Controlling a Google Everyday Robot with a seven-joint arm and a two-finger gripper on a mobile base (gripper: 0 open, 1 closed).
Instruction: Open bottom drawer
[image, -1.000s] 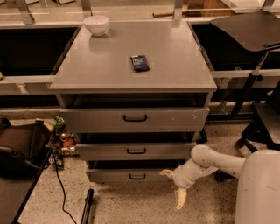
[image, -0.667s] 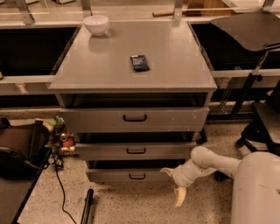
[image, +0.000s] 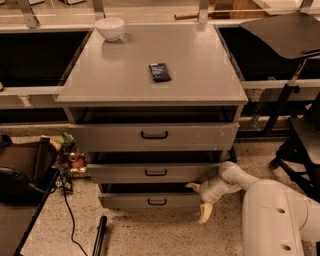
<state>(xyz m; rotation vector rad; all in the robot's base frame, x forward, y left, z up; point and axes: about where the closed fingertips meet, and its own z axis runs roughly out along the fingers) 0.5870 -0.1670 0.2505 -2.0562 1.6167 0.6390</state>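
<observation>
**Gripper at the right end of the bottom drawer**

Your gripper (image: 199, 200) sits low by the floor, at the right end of the bottom drawer (image: 135, 201). Its jaws stand wide apart: one pale finger (image: 193, 186) points left just over the top edge of that drawer front, and the other hangs down toward the floor below its right corner. You cannot tell whether either finger touches the front.

The drawer's small black loop handle (image: 157, 201) lies to the left of the jaws, apart from them and not between them. A dark gap shows above the drawer front.

The middle drawer (image: 150, 173) is just above the jaws, and the top drawer (image: 150, 136) higher up. On the cabinet top (image: 200, 85), well above and left of the jaws, lie a dark packet (image: 160, 72) and, farther back, a white bowl (image: 110, 27).
</observation>
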